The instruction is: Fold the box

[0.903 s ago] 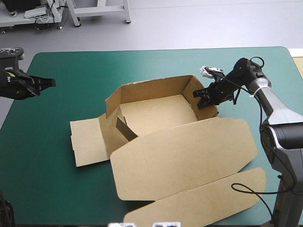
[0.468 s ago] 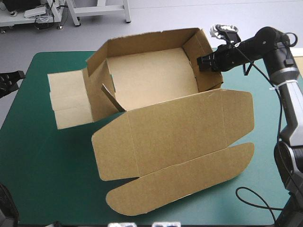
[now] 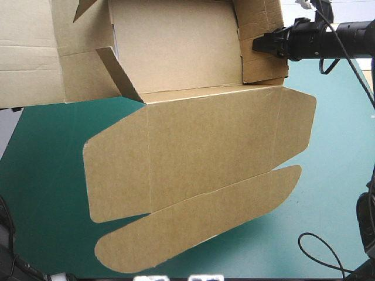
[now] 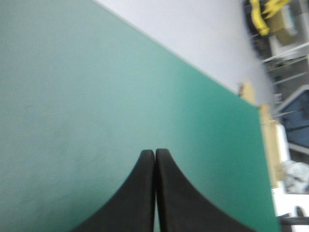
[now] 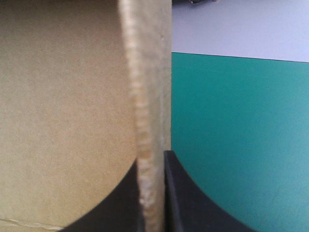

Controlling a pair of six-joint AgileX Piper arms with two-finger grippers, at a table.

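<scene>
Since the earlier frames the box (image 3: 193, 146) has gone from resting on the bench (image 3: 47, 152) to hanging up near the overhead camera, and the right arm has risen with it. Its tray now runs off the far side of the high view.

The right end effector (image 3: 256, 44) reaches in from the right and is clamped on the tray's right-hand wall (image 3: 263, 58). In the right wrist view the raw edge of that wall stands between the two black fingers (image 5: 188, 203), which are all but closed on it. One finger lies against the wall's inner face, the other on the outer side toward the teal-green cover (image 5: 241, 145).

The tray's walls are raised, and its left side flap (image 3: 29, 58) spreads outward, still unfolded. A narrow inner tab (image 3: 120, 73) juts at an angle by the tray's left corner. The lid (image 3: 211, 137) hangs flat and open from the tray's near edge. Its long rounded tuck flap (image 3: 199, 222) lies nearest the robot, above the cover. Whether that flap touches the bench cannot be told.

The left end effector (image 4: 154, 152) does not show in the high view. In its own view the fingers are pressed together in one pointed arch over bare cover, well apart from the box, with the bench's edge ahead of them.
</scene>
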